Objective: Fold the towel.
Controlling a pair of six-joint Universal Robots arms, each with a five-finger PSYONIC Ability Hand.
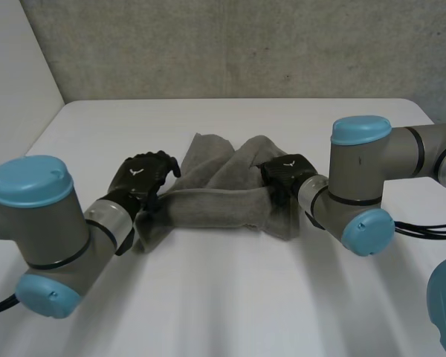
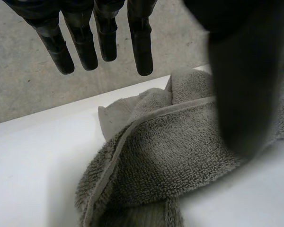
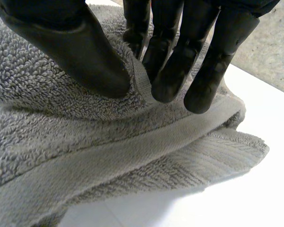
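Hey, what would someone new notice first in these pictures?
A crumpled grey towel lies bunched in the middle of the white table. The right hand pinches its hem between thumb and fingers at the towel's right end, while the left hand sits at the left end with fingers straight.

1 towel midway across the table

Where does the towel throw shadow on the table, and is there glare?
Right wrist view: dark shadow on the table below the towel. Left wrist view: faint grey shade beside it. Head view: soft shade along its near edge. No glare.
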